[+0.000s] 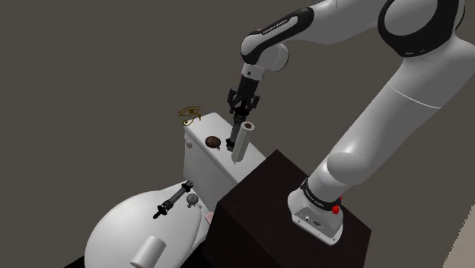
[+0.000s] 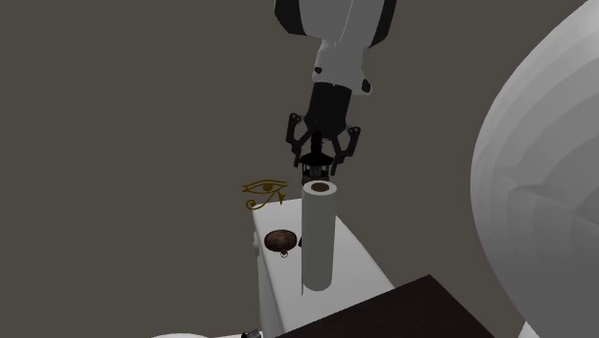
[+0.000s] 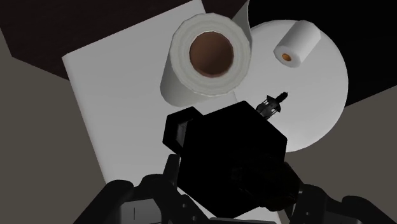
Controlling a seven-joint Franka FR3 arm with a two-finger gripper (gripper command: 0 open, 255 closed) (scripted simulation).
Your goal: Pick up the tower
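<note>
The gripper (image 2: 318,173) is pinching a black tower (image 3: 229,153) just above the upright paper roll (image 2: 318,240) standing on the cistern (image 2: 363,267), brown disc (image 2: 280,240) alongside.

Setting: bathroom in a house. Evidence: a white toilet tank (image 1: 207,156) with the closed toilet lid (image 1: 122,221) in front of it. A small paper roll (image 1: 150,251) lies on the lid. A tall paper roll (image 1: 240,142) stands upright on the tank top. A plain grey-brown wall (image 1: 91,61) is behind.
</note>
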